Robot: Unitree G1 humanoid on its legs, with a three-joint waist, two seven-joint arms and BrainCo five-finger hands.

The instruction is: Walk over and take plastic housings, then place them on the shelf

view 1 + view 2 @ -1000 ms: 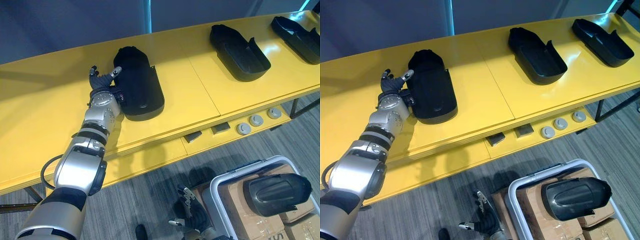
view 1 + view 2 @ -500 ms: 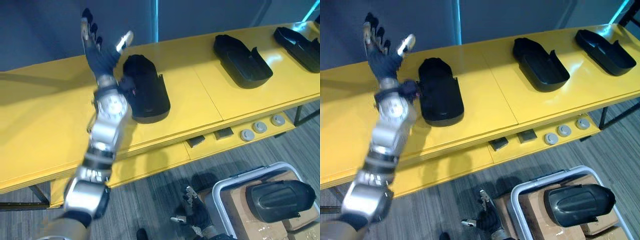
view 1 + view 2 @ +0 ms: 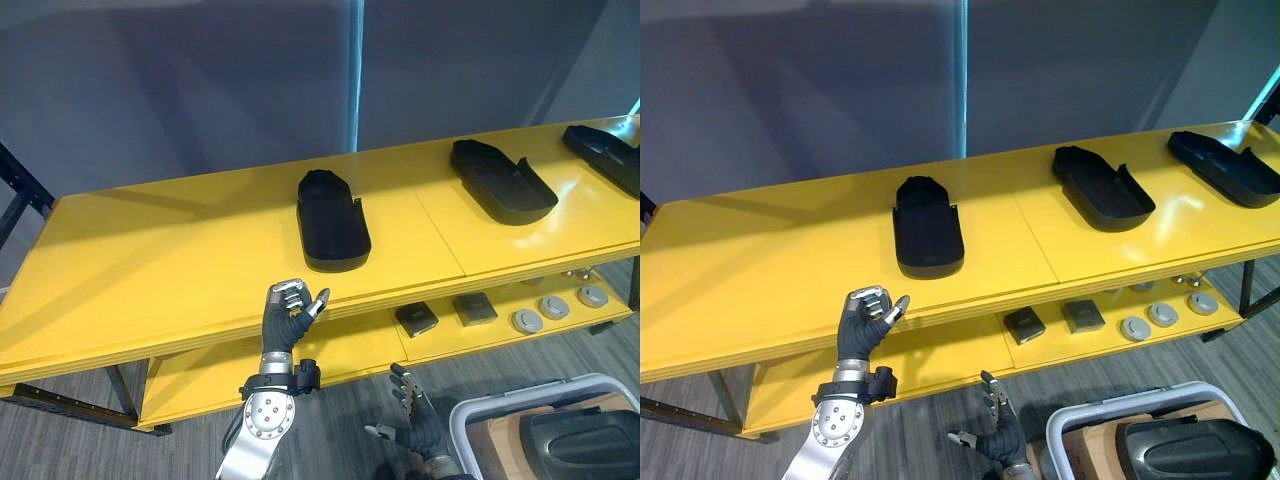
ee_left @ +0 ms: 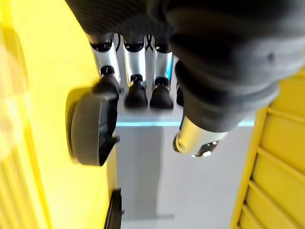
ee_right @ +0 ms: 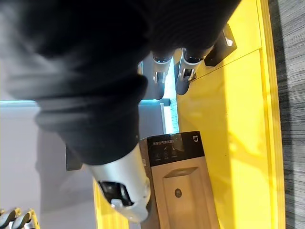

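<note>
While holding nothing, fingers relaxed apart: left hand (image 3: 288,312) before yellow shelf (image 3: 150,270) edge, right hand (image 3: 415,415) low beside bin (image 3: 1120,400). Three plastic housings (image 3: 333,222) on shelf top; fourth housing (image 3: 1195,450) in bin, likely next.

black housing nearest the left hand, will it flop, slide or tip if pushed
Probably stiff: the black housing holds its moulded walls unsupported. Likely light, being a hollow shell. It should slide rather than tip, lying flat and low on the glossy yellow shelf.
</note>
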